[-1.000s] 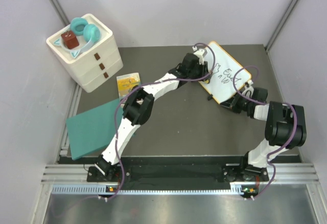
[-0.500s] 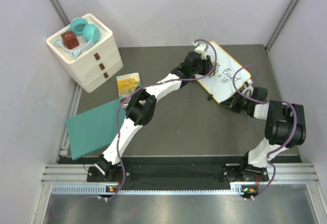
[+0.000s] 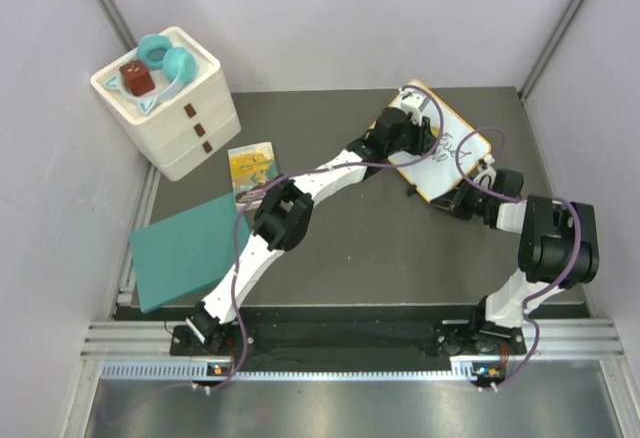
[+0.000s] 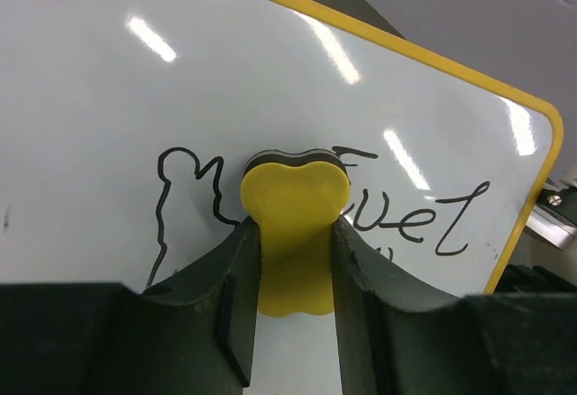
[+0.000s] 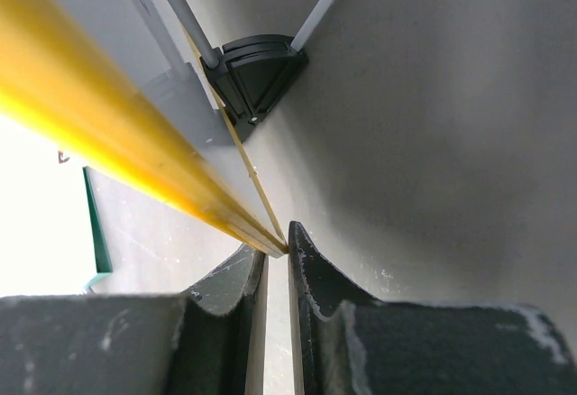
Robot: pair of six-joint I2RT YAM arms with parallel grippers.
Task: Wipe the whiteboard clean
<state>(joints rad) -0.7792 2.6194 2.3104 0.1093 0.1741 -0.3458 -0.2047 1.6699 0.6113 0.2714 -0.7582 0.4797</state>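
Note:
The whiteboard (image 3: pixel 455 153), white with a yellow frame and black scribbles, lies at the back right of the table. My left gripper (image 3: pixel 415 123) is over its far left part, shut on a yellow eraser (image 4: pixel 293 224) whose dark felt edge presses on the board (image 4: pixel 108 97) amid the writing. My right gripper (image 3: pixel 468 196) is at the board's near edge, shut on the yellow frame (image 5: pixel 108 138). A black foot (image 5: pixel 255 70) shows under the board.
A white drawer unit (image 3: pixel 170 108) with teal headphones and a brown box stands at the back left. A yellow packet (image 3: pixel 251 166) and a flat teal rectangle (image 3: pixel 180 250) lie left of the arms. Grey walls enclose the table.
My left gripper has slid right across the whiteboard with the eraser, and the scribbles on the left part are gone. The right gripper has stayed on the frame.

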